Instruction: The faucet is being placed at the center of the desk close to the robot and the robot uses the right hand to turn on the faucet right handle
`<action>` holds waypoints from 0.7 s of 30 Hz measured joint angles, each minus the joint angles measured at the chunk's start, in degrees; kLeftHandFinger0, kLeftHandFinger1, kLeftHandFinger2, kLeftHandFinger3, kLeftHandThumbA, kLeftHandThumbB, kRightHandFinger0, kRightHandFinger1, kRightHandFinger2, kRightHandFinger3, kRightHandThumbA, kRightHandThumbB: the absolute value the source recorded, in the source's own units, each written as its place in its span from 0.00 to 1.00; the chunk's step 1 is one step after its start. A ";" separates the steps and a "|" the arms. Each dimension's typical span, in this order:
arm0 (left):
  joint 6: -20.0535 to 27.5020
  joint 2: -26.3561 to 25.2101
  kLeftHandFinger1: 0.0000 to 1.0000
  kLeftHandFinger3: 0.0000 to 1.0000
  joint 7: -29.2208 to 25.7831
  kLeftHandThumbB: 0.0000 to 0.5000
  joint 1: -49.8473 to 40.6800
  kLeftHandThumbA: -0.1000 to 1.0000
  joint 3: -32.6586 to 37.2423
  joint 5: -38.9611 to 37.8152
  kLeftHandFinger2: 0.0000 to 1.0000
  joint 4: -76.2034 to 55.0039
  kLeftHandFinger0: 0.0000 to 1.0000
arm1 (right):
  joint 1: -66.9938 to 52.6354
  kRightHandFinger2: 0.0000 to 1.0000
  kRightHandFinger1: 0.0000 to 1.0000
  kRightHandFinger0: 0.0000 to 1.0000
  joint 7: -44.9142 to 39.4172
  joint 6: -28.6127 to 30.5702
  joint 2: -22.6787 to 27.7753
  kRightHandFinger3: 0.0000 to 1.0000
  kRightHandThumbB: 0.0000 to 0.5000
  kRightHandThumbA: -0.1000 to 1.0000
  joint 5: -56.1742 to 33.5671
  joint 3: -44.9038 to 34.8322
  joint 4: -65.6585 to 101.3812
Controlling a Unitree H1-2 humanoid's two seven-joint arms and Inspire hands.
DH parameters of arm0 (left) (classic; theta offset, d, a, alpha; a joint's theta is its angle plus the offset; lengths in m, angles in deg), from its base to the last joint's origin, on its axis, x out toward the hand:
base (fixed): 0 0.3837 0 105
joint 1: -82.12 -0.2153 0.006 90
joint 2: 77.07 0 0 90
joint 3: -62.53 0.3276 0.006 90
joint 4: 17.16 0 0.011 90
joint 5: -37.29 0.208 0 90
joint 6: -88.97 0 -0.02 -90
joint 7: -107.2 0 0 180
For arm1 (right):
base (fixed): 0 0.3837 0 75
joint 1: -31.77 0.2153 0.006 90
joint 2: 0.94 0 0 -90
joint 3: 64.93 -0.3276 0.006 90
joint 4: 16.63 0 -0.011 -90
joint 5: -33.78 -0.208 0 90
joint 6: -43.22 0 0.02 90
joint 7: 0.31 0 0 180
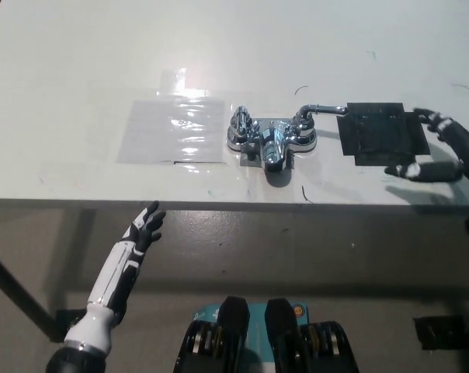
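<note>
A chrome faucet [270, 140] stands near the front edge of the white desk [79, 62], about at its middle. Its right handle [318, 111] is a lever pointing to the right, toward a black square patch [382, 134]. Its left handle [240, 121] is also a lever, seen nearly end-on. My black right hand [438, 148] hovers at the right edge of the black patch, fingers spread and open, well clear of the lever. My white left hand [145, 225] rests below the desk's front edge at the lower left, fingers apart and holding nothing.
A clear plastic sheet [172, 130] is taped flat on the desk just left of the faucet. The desk's front edge [219, 203] runs across the picture below the faucet, with grey floor beneath.
</note>
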 measured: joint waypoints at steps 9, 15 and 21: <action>-0.04 -0.03 1.00 1.00 0.00 0.23 2.46 1.00 -0.18 0.00 1.00 1.51 1.00 | -12.78 1.00 1.00 1.00 1.08 0.65 -3.62 1.00 0.54 1.00 -7.18 -4.84 16.44; -0.26 -0.13 1.00 1.00 0.00 0.27 3.69 1.00 -0.88 -0.04 1.00 1.64 1.00 | -21.76 1.00 1.00 1.00 1.67 4.80 -11.61 1.00 0.55 1.00 -12.88 -7.03 25.28; -0.66 -0.30 1.00 1.00 0.00 0.25 4.56 1.00 -2.11 -0.04 1.00 1.65 1.00 | -26.33 1.00 1.00 1.00 2.03 10.07 -17.96 1.00 0.54 1.00 -16.01 -7.94 23.58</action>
